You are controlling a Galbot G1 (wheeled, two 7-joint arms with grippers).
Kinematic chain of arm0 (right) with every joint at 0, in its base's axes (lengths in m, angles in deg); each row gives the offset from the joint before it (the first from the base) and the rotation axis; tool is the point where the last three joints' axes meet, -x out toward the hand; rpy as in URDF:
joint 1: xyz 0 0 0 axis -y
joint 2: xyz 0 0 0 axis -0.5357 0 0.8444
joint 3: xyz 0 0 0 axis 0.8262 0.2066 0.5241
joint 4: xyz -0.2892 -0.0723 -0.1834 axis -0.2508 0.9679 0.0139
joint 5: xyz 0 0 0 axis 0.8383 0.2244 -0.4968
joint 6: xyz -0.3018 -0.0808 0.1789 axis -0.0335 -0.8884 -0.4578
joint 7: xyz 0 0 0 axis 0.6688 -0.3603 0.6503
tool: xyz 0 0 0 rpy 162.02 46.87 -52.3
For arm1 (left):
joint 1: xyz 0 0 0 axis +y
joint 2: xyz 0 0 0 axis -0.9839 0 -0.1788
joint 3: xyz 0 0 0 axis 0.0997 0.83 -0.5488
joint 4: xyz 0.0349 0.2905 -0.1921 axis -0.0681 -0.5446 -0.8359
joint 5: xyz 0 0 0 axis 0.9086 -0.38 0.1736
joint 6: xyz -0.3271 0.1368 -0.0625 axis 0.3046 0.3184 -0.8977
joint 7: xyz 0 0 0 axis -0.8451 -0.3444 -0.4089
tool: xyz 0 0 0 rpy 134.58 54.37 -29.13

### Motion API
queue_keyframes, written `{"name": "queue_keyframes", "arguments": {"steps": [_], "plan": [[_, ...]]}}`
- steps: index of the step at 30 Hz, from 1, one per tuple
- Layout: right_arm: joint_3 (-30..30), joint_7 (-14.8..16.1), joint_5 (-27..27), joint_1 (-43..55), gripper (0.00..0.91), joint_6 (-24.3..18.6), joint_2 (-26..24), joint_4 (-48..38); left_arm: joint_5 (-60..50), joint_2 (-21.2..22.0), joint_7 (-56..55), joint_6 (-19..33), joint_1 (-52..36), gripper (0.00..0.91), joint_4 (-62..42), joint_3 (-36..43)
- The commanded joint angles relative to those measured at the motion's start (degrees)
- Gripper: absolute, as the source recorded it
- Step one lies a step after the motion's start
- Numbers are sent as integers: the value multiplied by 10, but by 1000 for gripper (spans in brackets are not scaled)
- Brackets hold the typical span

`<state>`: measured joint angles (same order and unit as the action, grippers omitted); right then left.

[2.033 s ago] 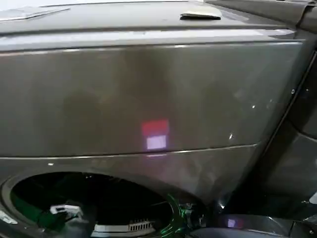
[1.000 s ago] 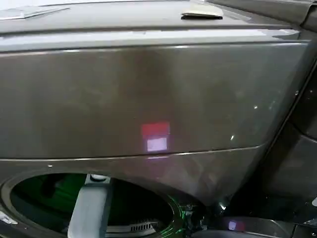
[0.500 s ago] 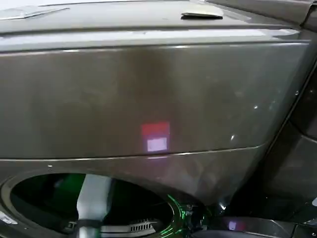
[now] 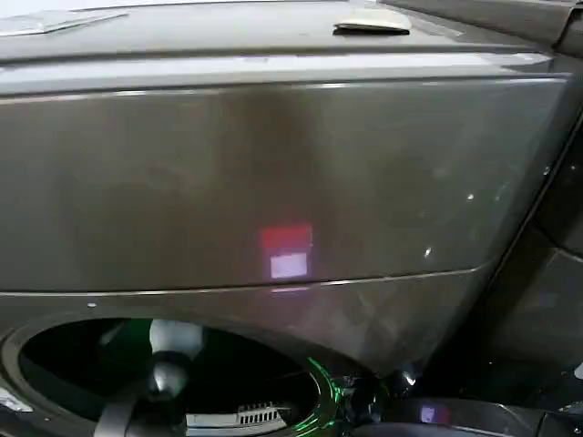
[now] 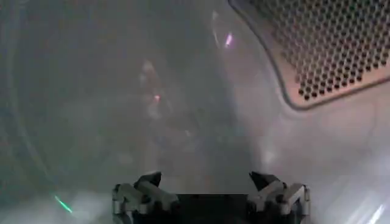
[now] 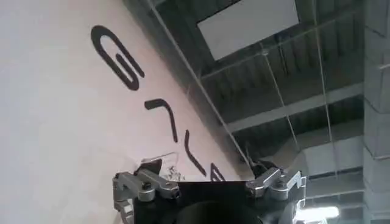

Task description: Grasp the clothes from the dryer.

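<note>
Perforated steel of the dryer [image 5: 329,55] drum surrounds the left gripper [image 5: 210,182], fingers spread and empty; no clothes ahead of it, so their direction cannot be told.

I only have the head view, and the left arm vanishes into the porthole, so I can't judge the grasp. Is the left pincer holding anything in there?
Observer: No. In the left wrist view the left pincer is open and holds nothing.
Operator: What lies ahead of it?
Observer: Bare drum wall and a perforated panel inside the dryer.
Operator: And the right arm?
Observer: The right pincer is open and empty, pointing up at a lettered white surface and the ceiling.
</note>
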<state>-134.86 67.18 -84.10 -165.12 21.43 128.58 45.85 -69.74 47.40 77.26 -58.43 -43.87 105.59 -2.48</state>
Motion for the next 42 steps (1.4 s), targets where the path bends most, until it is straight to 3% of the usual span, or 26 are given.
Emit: {"name": "queue_keyframes", "arguments": {"steps": [1,16,25,35,42], "plan": [[-2,0,0,-1,907,0,1,0,-167,-3,134,5,-88,907,-107,32],[2,0,1,0,907,-1,1,2,-413,-6,190,28,-128,907,-138,59],[2,1,2,2,907,0,2,1,-501,-5,194,45,-136,907,-154,78],[3,1,2,2,907,0,3,2,-552,-17,208,68,-138,907,-177,114],[0,2,2,0,907,0,4,2,-529,-10,209,55,-112,907,-187,117]]}}
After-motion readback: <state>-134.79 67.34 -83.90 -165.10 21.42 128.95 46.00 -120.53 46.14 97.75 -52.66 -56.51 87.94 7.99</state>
